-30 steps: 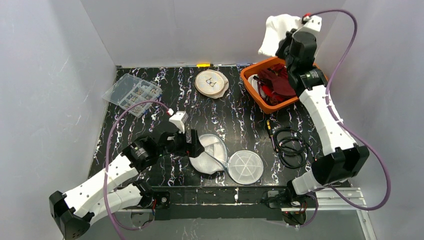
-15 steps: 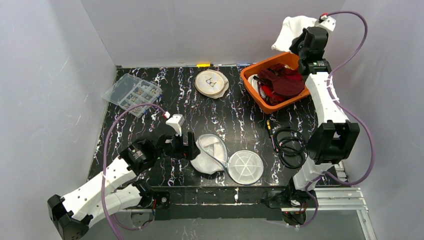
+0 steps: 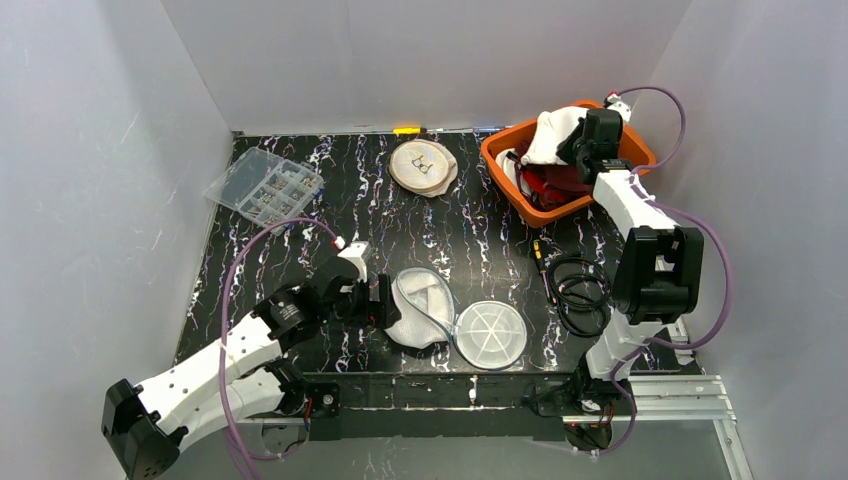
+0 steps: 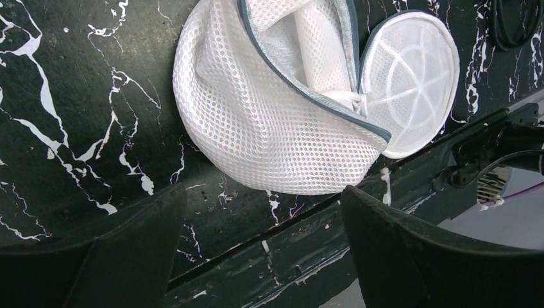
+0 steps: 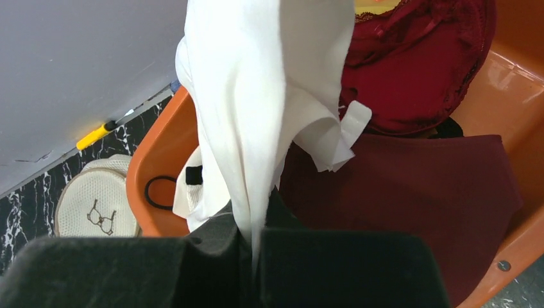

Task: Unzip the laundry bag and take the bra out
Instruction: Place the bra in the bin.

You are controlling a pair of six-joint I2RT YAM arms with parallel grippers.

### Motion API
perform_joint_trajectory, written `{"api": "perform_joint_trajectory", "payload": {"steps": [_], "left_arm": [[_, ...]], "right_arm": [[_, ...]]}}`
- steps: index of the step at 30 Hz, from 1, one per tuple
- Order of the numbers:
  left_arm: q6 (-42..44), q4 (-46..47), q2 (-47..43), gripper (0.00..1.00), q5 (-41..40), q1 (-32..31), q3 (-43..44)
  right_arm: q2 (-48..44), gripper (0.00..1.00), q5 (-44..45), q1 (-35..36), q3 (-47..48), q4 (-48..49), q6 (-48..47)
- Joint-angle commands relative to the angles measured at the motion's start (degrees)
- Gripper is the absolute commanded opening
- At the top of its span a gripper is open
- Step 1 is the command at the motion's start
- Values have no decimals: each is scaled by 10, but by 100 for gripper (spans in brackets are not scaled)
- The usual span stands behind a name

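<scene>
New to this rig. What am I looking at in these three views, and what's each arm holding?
Two robot arms, each ending in a two-finger gripper, are bolted at the near edge of a black marbled table. The wide picture looks down from above and behind them. The other two come from cameras on the wrists.

In the left wrist view, the left gripper is open and empty beside an unzipped white mesh laundry bag, with a round mesh panel next to it.

In the right wrist view, the right gripper is shut on a white garment over an orange bin of dark red clothes.

Also on the table are a clear parts box, a round mesh pouch and a black cable.
</scene>
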Motion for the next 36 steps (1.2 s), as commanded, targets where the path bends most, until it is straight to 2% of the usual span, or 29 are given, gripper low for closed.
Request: {"api": "perform_joint_trajectory", "payload": {"steps": [1, 5, 9, 12, 17, 20, 23, 27, 30, 36], "left_arm": [[-10, 13, 2, 88, 6, 0, -5], [-14, 22, 11, 88, 6, 0, -7], [-16, 27, 22, 88, 22, 0, -7], [-15, 28, 24, 88, 24, 0, -5], [-15, 25, 21, 88, 21, 0, -2], [-16, 27, 17, 89, 19, 0, -4], [-15, 28, 18, 88, 19, 0, -5], [-13, 25, 20, 89, 14, 0, -1], [-13, 27, 20, 89, 1, 0, 5], [-16, 27, 56, 88, -26, 1, 32]], "right_arm": [[3, 1, -7, -5, 4, 60, 8], [19, 3, -8, -10, 4, 39, 8], [19, 39, -9, -13, -4, 26, 19], [9, 51, -9, -13, -5, 16, 27], [-12, 64, 5, -13, 9, -36, 27], [-42, 83, 25, -12, 13, -73, 21], [-83, 98, 41, -11, 8, -100, 18], [-139, 98, 39, 4, -2, -113, 17], [-159, 95, 4, 14, -20, -78, 28], [-136, 78, -78, 29, -47, -59, 72]]}}
